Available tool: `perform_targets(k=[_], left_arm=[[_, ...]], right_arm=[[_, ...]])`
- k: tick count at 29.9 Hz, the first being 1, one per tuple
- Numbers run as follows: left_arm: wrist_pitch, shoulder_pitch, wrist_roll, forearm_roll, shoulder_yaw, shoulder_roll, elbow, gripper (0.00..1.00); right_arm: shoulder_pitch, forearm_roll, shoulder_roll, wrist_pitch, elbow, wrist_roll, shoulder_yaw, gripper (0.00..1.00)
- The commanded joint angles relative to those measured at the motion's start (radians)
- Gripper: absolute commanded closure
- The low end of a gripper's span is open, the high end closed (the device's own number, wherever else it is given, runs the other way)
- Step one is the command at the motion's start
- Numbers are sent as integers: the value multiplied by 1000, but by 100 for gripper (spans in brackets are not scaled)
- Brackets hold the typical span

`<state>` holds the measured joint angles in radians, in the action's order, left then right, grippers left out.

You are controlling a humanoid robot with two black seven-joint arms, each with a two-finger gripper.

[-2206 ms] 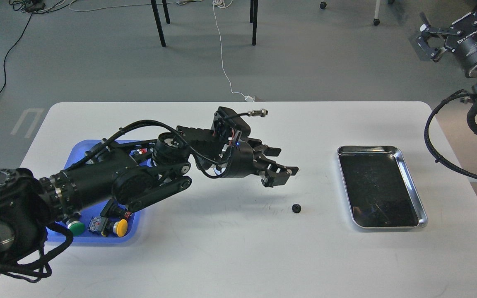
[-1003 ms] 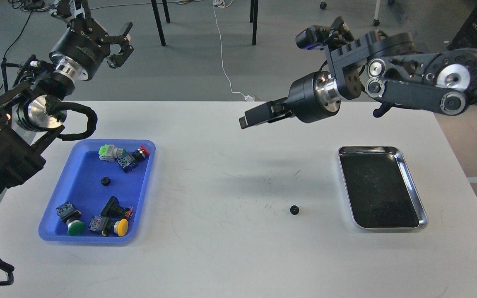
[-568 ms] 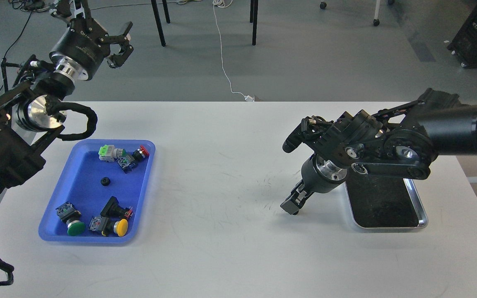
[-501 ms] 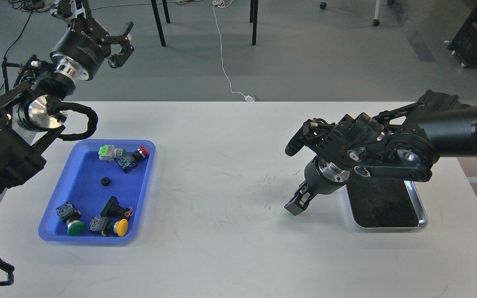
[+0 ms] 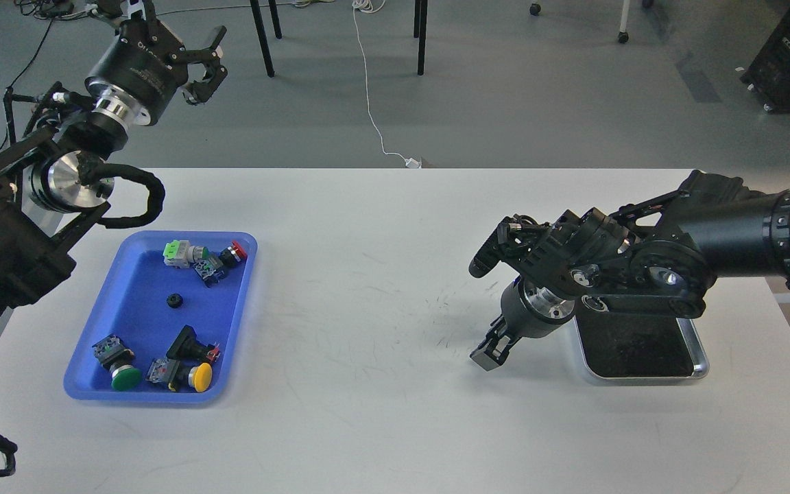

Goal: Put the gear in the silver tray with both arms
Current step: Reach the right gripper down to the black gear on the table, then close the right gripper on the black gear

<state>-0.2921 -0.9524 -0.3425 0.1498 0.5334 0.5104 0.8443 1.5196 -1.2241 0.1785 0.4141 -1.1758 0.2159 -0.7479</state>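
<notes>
Meanwhile, at far left, the left end effector [image 5: 196, 58] hangs raised beyond the tabletop [image 5: 367, 425], its claws spread wide and empty, well apart from the work. Below it, a blue tray [image 5: 134, 394] of push-button switches sits at the tabletop's left side, with a small black gear-like part [image 5: 175, 300] loose on its floor. Right of centre, the right end effector [image 5: 489, 353] points down at the tabletop, fingers drawn narrow; whether they grip the gear cannot be told, since no gear shows on the bare surface around the tips. Just right of it lies the silver tray [image 5: 700, 367], its far part hidden behind the right wrist, long axis running near to far. The right arm is plainly the nearer one; any carry likely goes a short way rightward over the rim.
</notes>
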Motion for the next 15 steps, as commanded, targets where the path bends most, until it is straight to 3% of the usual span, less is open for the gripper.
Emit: perform_targets(k=[1, 7, 15], left_arm=[[2, 0, -1, -1, 2, 2, 1, 2], [2, 0, -1, -1, 2, 2, -1, 2], [1, 0, 0, -3, -1, 2, -1, 2]], right_arm=[[-9, -2, -1, 0, -1, -4, -2, 46], [-13, -2, -10, 0, -1, -4, -2, 53], [-33, 2, -13, -8, 18, -4, 1, 54]])
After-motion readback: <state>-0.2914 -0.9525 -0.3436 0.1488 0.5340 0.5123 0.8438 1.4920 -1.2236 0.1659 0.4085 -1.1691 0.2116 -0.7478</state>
